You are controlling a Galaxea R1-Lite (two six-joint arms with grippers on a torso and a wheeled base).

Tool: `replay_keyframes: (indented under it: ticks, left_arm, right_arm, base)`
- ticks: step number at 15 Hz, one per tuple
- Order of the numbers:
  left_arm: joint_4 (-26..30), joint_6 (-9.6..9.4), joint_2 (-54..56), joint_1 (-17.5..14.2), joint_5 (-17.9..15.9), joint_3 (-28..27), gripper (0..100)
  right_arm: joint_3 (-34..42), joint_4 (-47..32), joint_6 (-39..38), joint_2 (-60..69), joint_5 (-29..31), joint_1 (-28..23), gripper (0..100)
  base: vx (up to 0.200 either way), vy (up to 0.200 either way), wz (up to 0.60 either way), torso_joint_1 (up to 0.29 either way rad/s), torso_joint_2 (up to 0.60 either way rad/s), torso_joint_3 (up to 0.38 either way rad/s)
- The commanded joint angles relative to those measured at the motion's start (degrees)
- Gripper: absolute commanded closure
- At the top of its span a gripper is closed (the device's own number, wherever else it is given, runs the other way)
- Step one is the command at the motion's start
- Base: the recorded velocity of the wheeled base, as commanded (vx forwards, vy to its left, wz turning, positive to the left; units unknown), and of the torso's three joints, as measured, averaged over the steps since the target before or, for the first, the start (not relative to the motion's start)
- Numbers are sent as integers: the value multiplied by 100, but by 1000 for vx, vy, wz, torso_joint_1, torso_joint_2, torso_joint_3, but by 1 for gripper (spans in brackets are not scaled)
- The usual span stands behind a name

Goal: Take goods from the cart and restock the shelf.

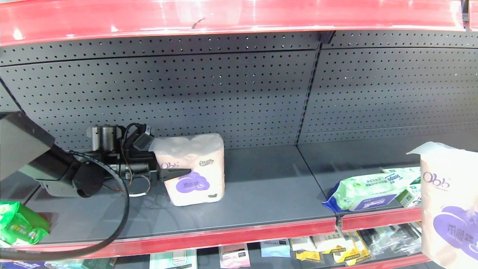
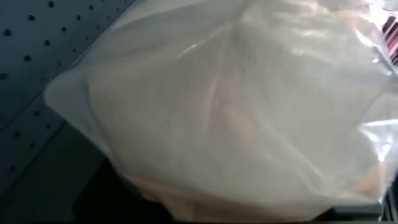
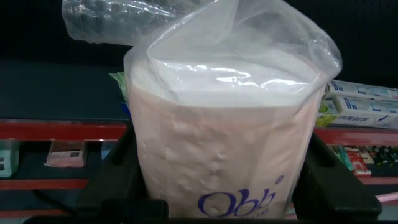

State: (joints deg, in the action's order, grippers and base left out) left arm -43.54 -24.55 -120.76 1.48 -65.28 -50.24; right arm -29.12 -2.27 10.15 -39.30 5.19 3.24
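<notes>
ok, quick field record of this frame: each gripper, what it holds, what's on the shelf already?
left gripper: shut on first roll pack, which stands upright on the shelf board
right gripper: shut on second roll pack, held off the shelf, toward its right end
also shelved: wipes pack in right bay; green pack at far left
progress: neither roll pack released

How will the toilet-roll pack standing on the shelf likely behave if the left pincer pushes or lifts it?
The toilet-roll pack probably squashes rather than resists: soft rolls in loose film. It looks light for its bulk. The glossy wrap may slip in the left pincer; its flat base on the shelf should keep it from rolling.
</notes>
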Motion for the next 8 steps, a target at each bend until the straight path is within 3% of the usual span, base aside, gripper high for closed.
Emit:
replay_keyframes:
  ticks: [1, 8]
  left_arm:
    - [-225, -50, 193, -68, -55, 409, 100]
    - [-761, -155, 466, -68, -494, 1403, 100]
  right_arm:
    - [-23, -2, 4, -95, -1, 1, 100]
    - [-50, -2, 4, -130, 8, 1, 100]
  base:
    - [0, 0, 0, 0, 0, 0]
    - [0, 0, 0, 0, 0, 0]
